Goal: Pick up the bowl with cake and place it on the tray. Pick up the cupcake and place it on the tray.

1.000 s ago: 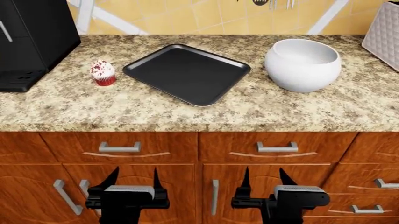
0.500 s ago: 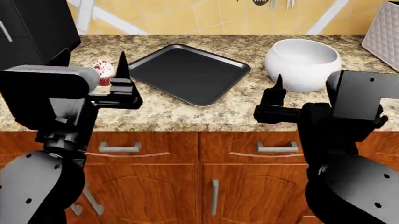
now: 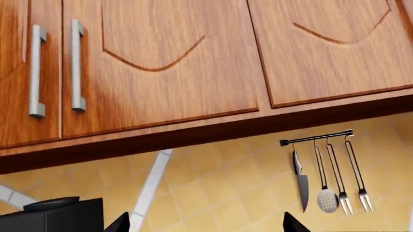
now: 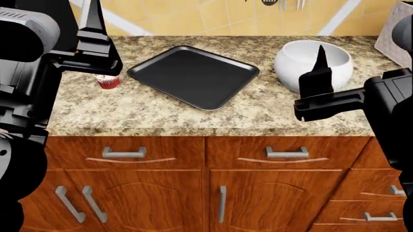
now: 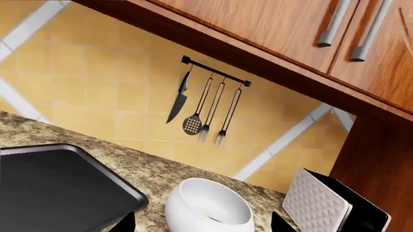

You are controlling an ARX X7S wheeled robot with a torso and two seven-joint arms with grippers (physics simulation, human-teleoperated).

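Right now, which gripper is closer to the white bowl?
The right. The right gripper hangs in front of the bowl, one of its fingers overlapping it in the head view. The left gripper is across the tray, over the cupcake.

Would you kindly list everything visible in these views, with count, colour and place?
tray: 1, black, counter middle, nothing on it
bowl: 1, white, right of tray
cupcake: 1, red wrapper, left of tray, mostly hidden by left arm
counter: 1, speckled granite
utensil rail: 1, black, on yellow tiles, four utensils hanging
cabinets: brown wood, below counter and above
quilted box: 1, white, right of bowl
left gripper: 1, black, raised, open
right gripper: 1, black, facing bowl, open
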